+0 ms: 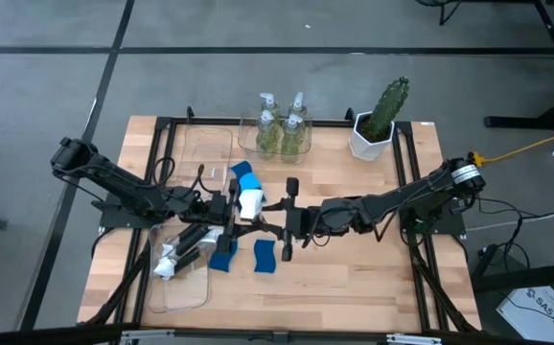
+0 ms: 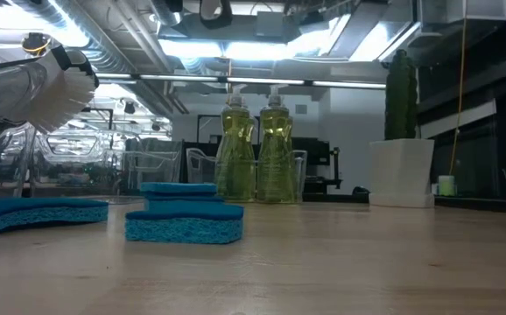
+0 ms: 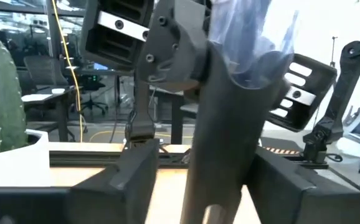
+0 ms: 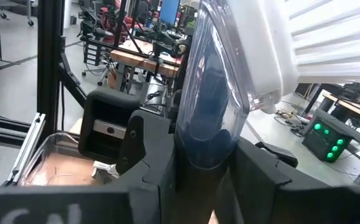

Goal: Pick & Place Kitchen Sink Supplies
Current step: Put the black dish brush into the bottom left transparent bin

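Dish brush (image 1: 258, 203), white head up, hangs above mid-table between the two grippers: the right gripper (image 1: 293, 222) is clamped on its black handle, while the left gripper (image 1: 227, 213) has its fingers spread around the handle, seemingly not gripping. If the right releases now, the brush could drop onto the blue sponges (image 1: 264, 256) rather than into the clear bin (image 1: 181, 278).

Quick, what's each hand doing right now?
Left hand: open, fingers on either side of the dish brush handle.
Right hand: closed on the dish brush.
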Available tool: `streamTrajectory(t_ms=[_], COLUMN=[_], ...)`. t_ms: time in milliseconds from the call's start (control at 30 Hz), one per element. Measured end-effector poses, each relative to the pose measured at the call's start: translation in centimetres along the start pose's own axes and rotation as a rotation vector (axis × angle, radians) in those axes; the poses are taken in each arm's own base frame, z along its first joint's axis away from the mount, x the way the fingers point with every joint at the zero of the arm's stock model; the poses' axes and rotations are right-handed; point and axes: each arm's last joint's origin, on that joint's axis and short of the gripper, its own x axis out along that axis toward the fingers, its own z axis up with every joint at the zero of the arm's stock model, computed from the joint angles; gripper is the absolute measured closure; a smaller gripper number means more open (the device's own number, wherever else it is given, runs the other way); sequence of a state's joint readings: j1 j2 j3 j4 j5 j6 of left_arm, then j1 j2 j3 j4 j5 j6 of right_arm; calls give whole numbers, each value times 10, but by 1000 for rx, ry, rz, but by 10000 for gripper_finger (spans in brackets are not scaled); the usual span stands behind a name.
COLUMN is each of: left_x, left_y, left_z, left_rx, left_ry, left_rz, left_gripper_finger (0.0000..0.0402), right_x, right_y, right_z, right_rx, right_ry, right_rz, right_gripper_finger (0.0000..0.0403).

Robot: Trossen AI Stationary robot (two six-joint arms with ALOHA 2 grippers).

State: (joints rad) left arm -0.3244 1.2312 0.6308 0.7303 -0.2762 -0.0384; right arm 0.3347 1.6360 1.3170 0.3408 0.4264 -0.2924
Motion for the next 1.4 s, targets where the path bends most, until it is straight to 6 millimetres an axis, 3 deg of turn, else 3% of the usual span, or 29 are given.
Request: streamTrajectory(t_ms=[200,233,433,633,900,1033,1400], left_x=[0,0,-6,-30,-80,-98,-125], left_y=[-1,-1,2,1,-12,-25,-65], left_z=[0,0,-2,12,24,15,-18], left_rx=[14,18,27,-44,-320,-469,-540], left_ry=[-1,1,86,162,379,554,734], left_rz=[-17,-19,5,-10,-214,-236,-145], left_gripper_finger=[313,316,316,316,316,316,316], right_x=[0,0,1,-6,-13,-15,-21], right_y=[0,0,-1,-4,-4,-3,-1], right_z=[0,0,-2,-5,-14,-22,-35], right_rx=[6,11,105,184,261,310,375], right_ry=[-2,-3,21,116,251,332,471], right_rz=[-7,-5,4,-8,-1,-7,-28], right_gripper_finger=[273,260,149,92,83,82,82])
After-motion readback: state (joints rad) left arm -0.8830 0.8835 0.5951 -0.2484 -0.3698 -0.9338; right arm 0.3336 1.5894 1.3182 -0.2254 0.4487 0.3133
